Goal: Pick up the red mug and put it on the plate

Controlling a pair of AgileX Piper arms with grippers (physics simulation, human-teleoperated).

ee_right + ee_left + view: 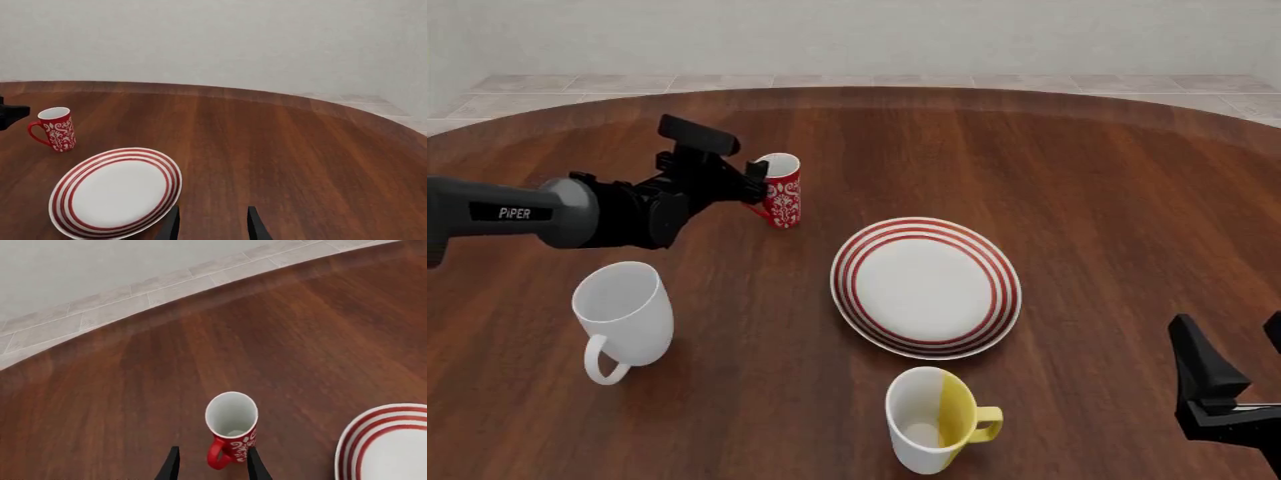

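At the left edge of the front view, the left arm point(521, 212) reaches across the dark wooden table point(1094, 180), stretched nearly level so its wrist lines up with the handle side of the red mug point(779, 189). Below it, in the lower left of that frame, a plain white mug point(625, 310) stands idle, handle toward the camera.

The left gripper point(751, 183) sits at the red mug, upper left of centre. Its wrist camera shows the fingers spread, with the handle point(215, 454) between the two dark tips and the mug upright on the wood, seemingly not yet pinched. The approach from the handle side looks chosen to grasp the handle, leaving the narrow body free for the lift.

At centre frame lies the plate point(1004, 296), ringed in red, just beside the mug and apart from it, so the carry should be short. Beneath it a white-and-yellow mug point(928, 418) stands at the bottom edge.

In the lower right corner the right gripper point(1234, 368) waits low and well clear, fingers parted around nothing, apparently parked to keep the route open.
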